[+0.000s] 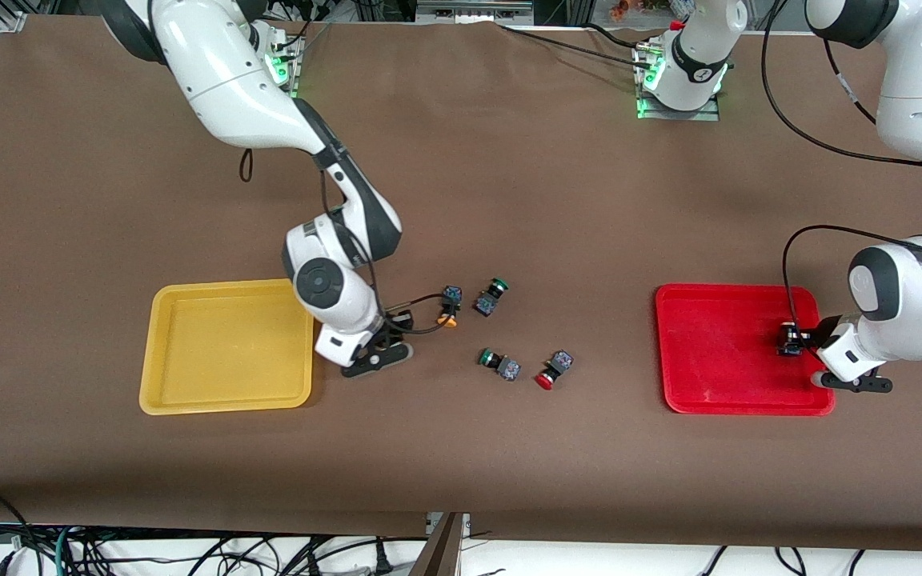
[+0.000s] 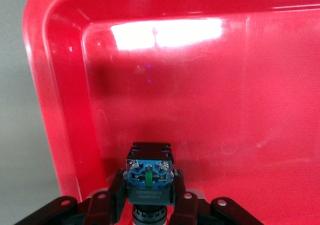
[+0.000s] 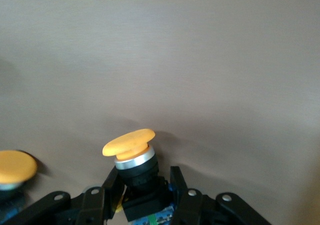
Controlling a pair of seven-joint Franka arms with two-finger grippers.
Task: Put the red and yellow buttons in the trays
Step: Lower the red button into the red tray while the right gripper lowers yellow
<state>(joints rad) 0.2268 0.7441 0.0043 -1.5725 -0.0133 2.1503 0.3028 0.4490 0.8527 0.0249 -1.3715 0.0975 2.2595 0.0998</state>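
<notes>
Right gripper (image 3: 145, 197), beside the yellow tray (image 1: 158, 352), is clamped on a yellow-capped button (image 3: 132, 157) whose dark body sits between the fingers, orange cap tilted outward past the fingertips. Left gripper (image 2: 148, 205), over the red tray (image 2: 60, 85), is closed on a button (image 2: 149, 177), blue terminal block pointing away from the fingers, its cap hidden. A second yellow button (image 1: 449, 308) and a red button (image 1: 553, 370) lie on the table between the trays.

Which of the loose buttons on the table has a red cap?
The red-capped button, lying closest to the red tray. The two beside it are green-capped, and the one near the right claw is yellow-capped.
</notes>
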